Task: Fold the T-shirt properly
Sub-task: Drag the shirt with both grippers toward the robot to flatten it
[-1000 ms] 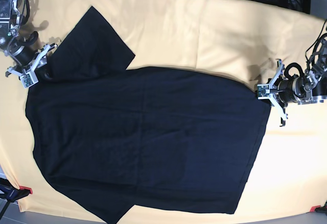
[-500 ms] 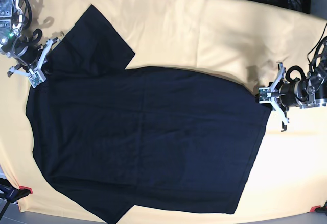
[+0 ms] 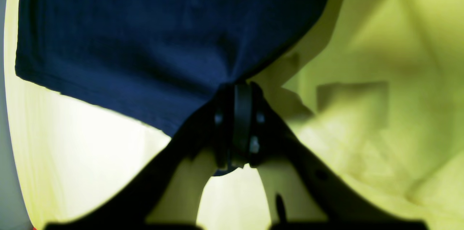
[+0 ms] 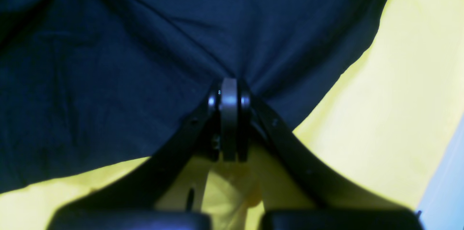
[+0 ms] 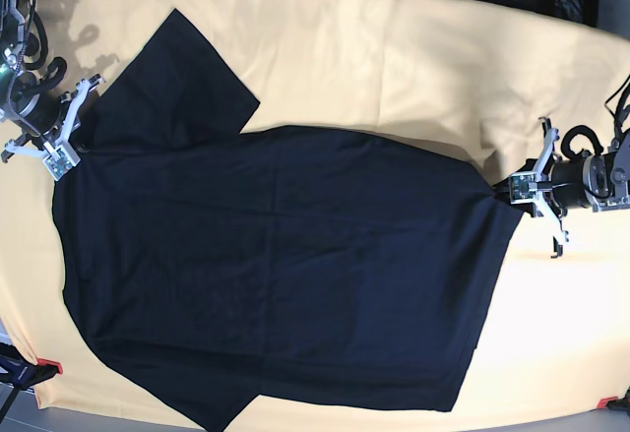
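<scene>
Reaching in from opposite sides, left hand [image 5: 520, 190] and right hand [image 5: 69, 152] each pinch the T-shirt [image 5: 285, 265] edge.

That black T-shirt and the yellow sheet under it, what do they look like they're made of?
The T-shirt looks like soft matte knit fabric, perhaps cotton: it puckers into creases at each pinch. The yellow cloth seems a thin, smooth woven sheet, lying in shallow wrinkles. The exact fibre of either cannot be told.
</scene>
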Controlling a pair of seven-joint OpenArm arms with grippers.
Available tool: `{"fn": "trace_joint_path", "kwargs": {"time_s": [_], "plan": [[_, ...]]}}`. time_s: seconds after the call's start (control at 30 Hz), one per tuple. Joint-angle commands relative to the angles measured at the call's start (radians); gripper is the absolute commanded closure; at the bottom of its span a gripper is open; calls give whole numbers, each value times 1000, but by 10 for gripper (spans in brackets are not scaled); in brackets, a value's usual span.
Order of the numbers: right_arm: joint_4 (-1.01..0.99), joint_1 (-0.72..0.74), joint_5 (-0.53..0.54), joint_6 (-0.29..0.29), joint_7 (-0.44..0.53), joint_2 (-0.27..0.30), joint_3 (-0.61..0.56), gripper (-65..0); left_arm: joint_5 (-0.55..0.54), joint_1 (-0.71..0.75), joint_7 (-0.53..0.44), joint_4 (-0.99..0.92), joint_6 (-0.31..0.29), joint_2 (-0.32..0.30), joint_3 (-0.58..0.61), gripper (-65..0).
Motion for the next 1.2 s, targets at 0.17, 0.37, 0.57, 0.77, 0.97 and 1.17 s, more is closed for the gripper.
{"fn": "trace_joint_path", "kwargs": {"time_s": [0.17, 0.37, 0.57, 0.77, 0.97, 1.17], "plan": [[17, 5, 13, 5, -2, 68, 11, 0, -24, -19, -14, 19, 7, -57, -14, 0], [43, -56, 30, 29, -14, 115, 12, 0, -87, 38, 16, 118, 7, -125, -14, 0], [128, -153, -12, -8, -17, 138, 31, 0, -86, 126, 62, 228, 7, -193, -14, 0], [181, -275, -18, -21, -19, 138, 108, 0, -87, 173, 116, 267, 7, -223, -14, 0], [195, -399, 42, 9, -31, 138, 239, 0, -91, 227, 114, 320, 7, -249, -14, 0], [203, -497, 118, 45, -58, 138, 319, 0, -117, 282, 142, 421, 7, -314, -14, 0]]}}
